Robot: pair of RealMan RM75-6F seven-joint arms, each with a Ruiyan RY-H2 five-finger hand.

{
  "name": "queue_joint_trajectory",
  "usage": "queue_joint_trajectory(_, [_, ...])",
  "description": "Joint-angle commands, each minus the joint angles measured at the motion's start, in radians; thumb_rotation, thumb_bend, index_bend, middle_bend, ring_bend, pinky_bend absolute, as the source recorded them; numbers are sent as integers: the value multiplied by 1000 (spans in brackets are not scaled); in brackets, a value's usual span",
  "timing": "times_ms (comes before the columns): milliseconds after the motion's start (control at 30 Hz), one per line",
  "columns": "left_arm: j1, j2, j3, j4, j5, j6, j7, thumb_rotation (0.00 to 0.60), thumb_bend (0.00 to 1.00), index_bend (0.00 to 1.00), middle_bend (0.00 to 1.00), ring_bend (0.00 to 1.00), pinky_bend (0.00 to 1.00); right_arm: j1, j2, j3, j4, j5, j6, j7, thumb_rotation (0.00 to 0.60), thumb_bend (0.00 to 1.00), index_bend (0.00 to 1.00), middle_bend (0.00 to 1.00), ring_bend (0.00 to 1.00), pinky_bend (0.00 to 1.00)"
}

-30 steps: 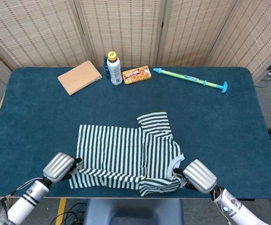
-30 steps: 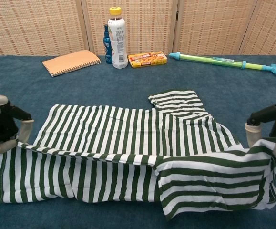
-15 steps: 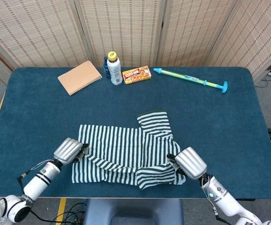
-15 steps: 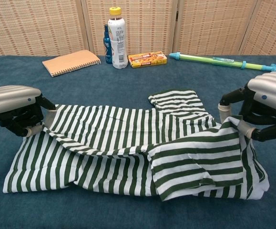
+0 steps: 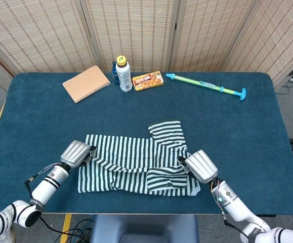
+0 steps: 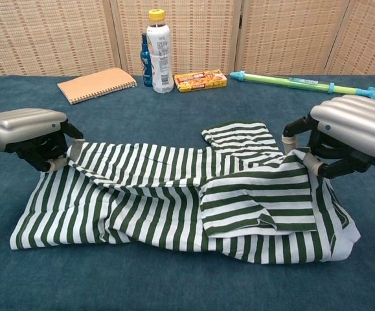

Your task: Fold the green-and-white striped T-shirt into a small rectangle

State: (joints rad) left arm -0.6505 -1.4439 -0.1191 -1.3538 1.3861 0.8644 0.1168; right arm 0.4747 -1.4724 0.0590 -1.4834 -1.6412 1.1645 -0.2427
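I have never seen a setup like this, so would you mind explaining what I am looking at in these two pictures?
This is a two-armed robot at a table covered in blue cloth, steered remotely by a person. Each arm ends in a mechanical hand with fingers. One picture looks down from the robot's head; the other looks forward from its chest, low over the table.

The left hand and the right hand each hold an edge of the green-and-white striped T-shirt, carrying its near side over the rest to fold it. The chest view shows the same left hand and right hand, with the folded-over layer lying on the shirt.

Along the far edge lie a tan notebook, a white bottle, a yellow box and a green toy water pump.
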Motion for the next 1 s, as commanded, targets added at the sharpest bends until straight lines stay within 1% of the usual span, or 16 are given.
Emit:
queue_joint_trajectory(33, [-22,-14,-2,27,-4,-14,18,600,514,636,913,850,947,8,-7,4,10,9,-9,-9,600,619,729,1000,1000,1000])
queue_joint_trajectory(500, [-88,-77,-19,134,-87,-88,41,600,514,620,913,848,947,28,-45,33,55,80,-23,-42,600,619,729,1000,1000,1000])
queue_joint_trajectory(733, [-111,-103,-35,198,-143,-120,37,600,514,620,913,848,947,46,-74,53,102,103,-21,-46,600,618,729,1000,1000,1000])
queue_joint_trajectory(1000, [-130,-127,-42,259,-186,-146,35,600,514,617,913,849,947,75,-111,58,171,99,-23,-33,600,618,729,1000,1000,1000])
